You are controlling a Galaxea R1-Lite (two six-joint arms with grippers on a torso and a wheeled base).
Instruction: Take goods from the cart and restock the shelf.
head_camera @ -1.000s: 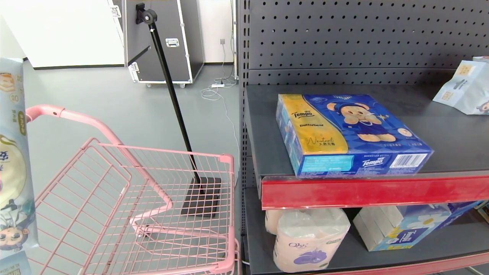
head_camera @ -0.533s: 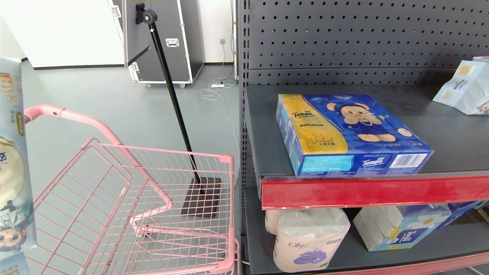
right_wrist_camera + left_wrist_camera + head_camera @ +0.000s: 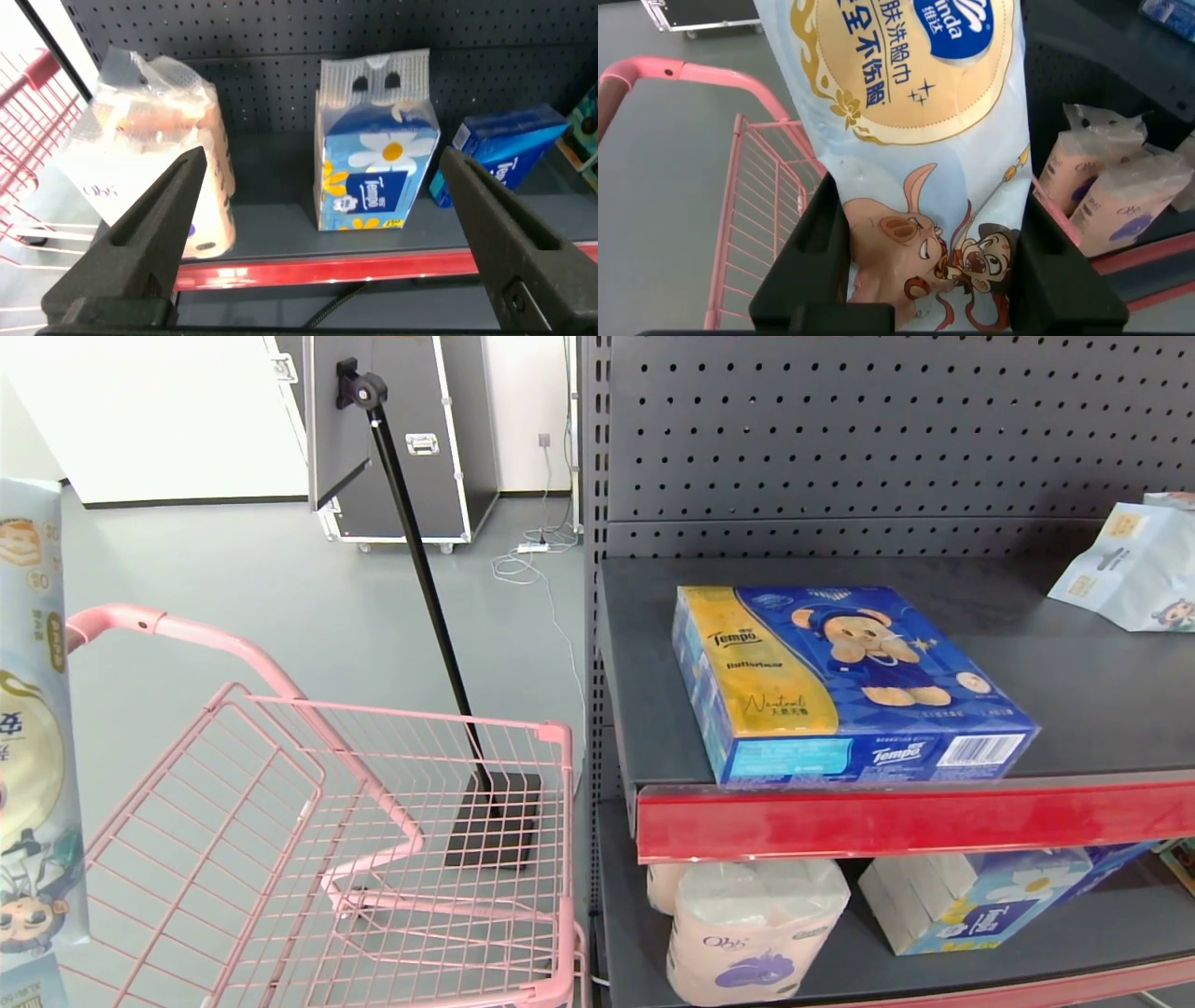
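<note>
My left gripper (image 3: 929, 280) is shut on a tall pale-blue tissue pack (image 3: 906, 112) with cartoon figures, its black fingers (image 3: 817, 243) pressed to both sides. In the head view this pack (image 3: 33, 709) stands upright at the far left, above the near side of the pink wire cart (image 3: 551, 803), whose basket holds nothing. The dark shelf (image 3: 887, 817) with a red front strip stands to the right of the cart. My right gripper (image 3: 322, 159) hangs open and empty in front of the lower shelf level, facing a flowered blue tissue pack (image 3: 374, 149).
A flat blue tissue box (image 3: 840, 681) lies on the upper shelf board, with a pale pack (image 3: 1130, 565) at the far right. Below are toilet rolls (image 3: 747, 924) and a blue tissue pack (image 3: 971, 896). A black pole stand (image 3: 420, 588) rises behind the cart.
The whole head picture has shifted slightly downward, so the camera moved. The held pack stays at the left edge, and cart and shelf goods lie as before.
</note>
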